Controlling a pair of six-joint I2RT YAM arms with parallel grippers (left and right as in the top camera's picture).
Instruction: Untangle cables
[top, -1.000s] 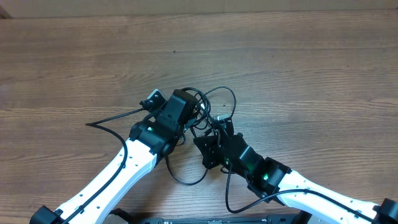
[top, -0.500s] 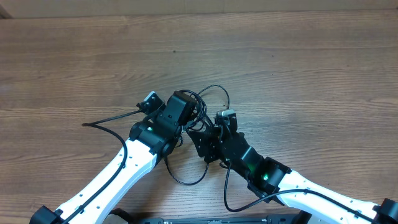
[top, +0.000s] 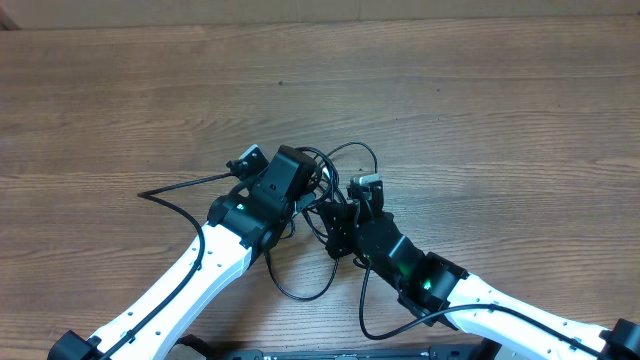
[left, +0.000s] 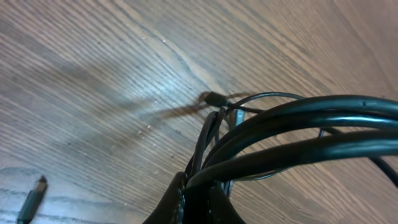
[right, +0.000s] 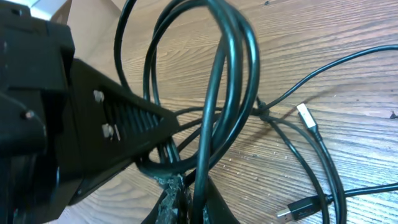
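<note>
Both arms pinching the tangled cables at mid tabletop
I see my left fingers (left: 188, 204) closed tight on several looped strands of the cables (left: 311, 118), and my right fingers (right: 179, 200) clamped shut on just one strand of the same bunch; loose ends trail over the wooden tabletop (top: 480, 100), one silver plug (right: 306, 117) lying flat there

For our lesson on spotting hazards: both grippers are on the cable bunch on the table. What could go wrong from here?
1. The left gripper pinches several strands of the cables and the right gripper just one, close together; pulling apart may tighten the tangle rather than loosen it.
2. In the right wrist view, loops press against the left gripper and could snag on it.
3. The loose silver plug might catch in a loop if dragged.
</note>
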